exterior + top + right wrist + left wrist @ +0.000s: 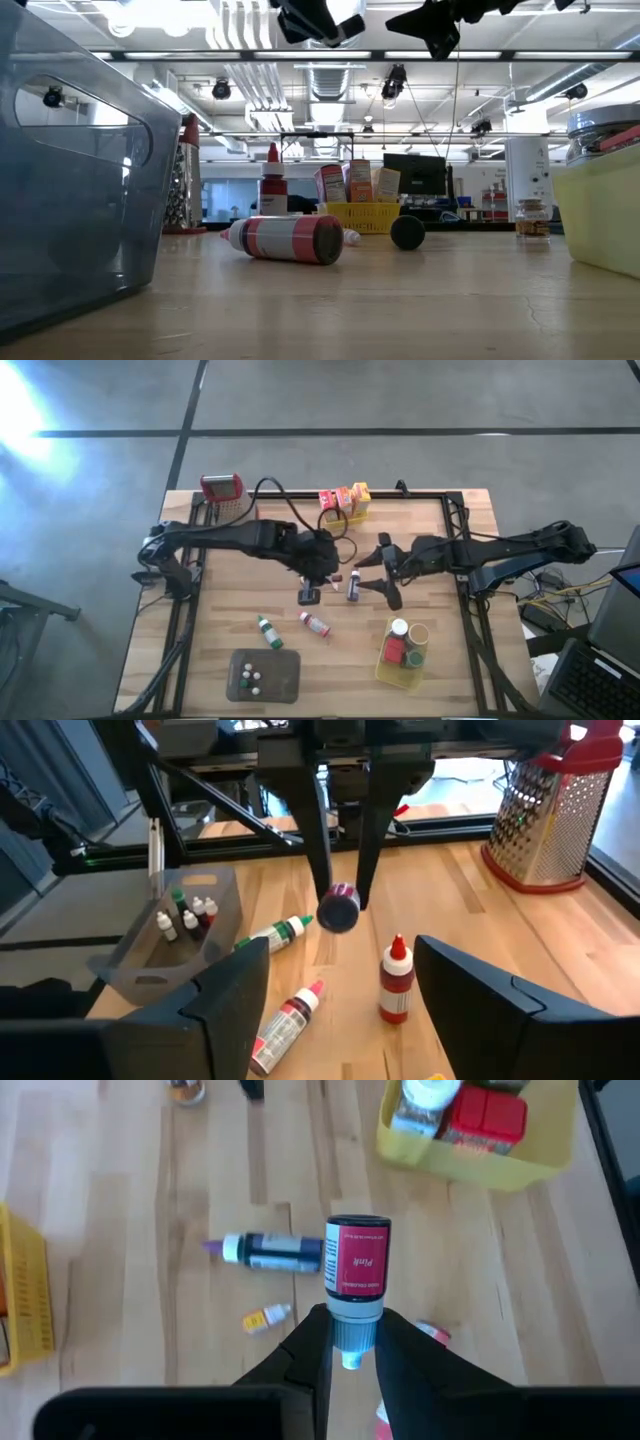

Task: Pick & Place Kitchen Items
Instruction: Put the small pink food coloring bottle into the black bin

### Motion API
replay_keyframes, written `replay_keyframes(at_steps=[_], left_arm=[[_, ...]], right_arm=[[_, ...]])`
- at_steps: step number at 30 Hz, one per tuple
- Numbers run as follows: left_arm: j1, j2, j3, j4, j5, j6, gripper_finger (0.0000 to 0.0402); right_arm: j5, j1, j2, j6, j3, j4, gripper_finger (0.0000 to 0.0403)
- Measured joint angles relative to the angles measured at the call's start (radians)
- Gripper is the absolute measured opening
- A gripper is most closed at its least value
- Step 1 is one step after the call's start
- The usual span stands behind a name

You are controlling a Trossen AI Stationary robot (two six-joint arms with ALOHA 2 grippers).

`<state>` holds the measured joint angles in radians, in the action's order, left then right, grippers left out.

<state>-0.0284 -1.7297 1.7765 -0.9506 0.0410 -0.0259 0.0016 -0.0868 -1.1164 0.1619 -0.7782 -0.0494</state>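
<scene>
A pink-labelled bottle (357, 1265) hangs above the middle of the bench (200, 610), gripped at its cap by the left pincer (352, 1348). The right pincer (340, 985) is just beside it with fingers spread and empty. Below lie a red-capped bottle (396, 980), a green-striped bottle (278, 933) and a grey tray (150, 955)

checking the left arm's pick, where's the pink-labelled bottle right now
In the left wrist view the pink-labelled bottle is held by its cap in the left gripper, above mid-table, over a dark bottle lying on the wood.
</scene>
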Motion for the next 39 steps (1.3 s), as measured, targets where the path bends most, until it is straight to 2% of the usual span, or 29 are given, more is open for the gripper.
replay_keyframes(at_steps=[6,13,21,28,39], left_arm=[[0.0,-0.072,0.12,-0.029,-0.001,-0.023,0.0068],[0.0,-0.125,0.207,-0.03,-0.001,-0.056,0.0068],[0.0,-0.127,0.209,0.014,-0.011,-0.087,0.0068],[0.003,-0.144,0.208,0.026,-0.049,-0.074,0.0068],[0.007,-0.144,0.208,0.053,-0.051,-0.02,0.0068]], right_arm=[[0.022,0.0,0.008,-0.004,-0.001,0.0,0.0238],[0.028,0.0,0.006,-0.011,-0.001,0.016,0.0255],[0.028,0.0,0.006,-0.011,-0.001,0.016,0.0261],[0.028,0.0,0.006,-0.017,-0.001,0.014,0.0234],[0.028,0.0,0.006,-0.042,-0.001,0.015,0.0199]])
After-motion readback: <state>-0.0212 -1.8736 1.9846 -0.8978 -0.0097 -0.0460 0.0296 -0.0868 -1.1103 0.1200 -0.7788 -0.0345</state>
